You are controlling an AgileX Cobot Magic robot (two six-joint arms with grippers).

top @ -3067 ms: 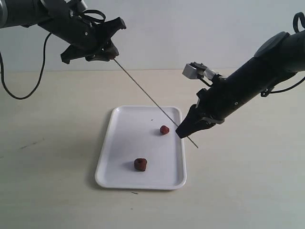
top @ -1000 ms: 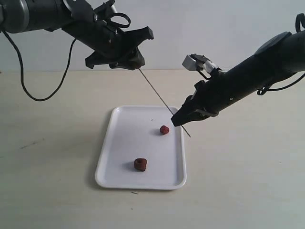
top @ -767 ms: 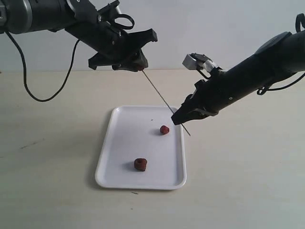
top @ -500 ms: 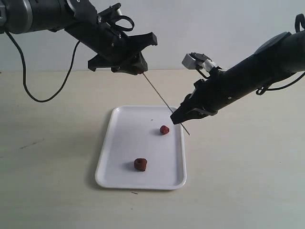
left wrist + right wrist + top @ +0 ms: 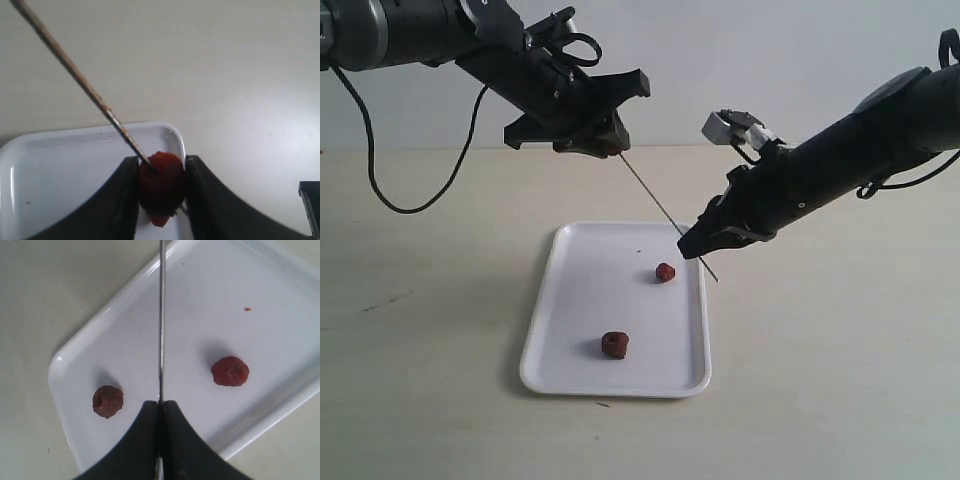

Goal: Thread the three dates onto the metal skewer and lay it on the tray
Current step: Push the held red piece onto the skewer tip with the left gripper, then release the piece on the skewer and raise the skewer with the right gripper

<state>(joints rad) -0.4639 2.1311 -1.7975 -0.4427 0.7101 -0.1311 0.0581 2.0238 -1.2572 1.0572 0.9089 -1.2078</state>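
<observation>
The left tool grips 1 date partway along the metal skewer, which the right tool clenches above the tray. There 2 more dates lie. An off-centre push may bend the skewer or tear the date.

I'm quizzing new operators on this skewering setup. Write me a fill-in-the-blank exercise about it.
The left gripper grips one ____, which the skewer pierces.
The right gripper is ____ on the skewer.
____ other dates lie on the tray.
Missing: date; shut; two.
</observation>
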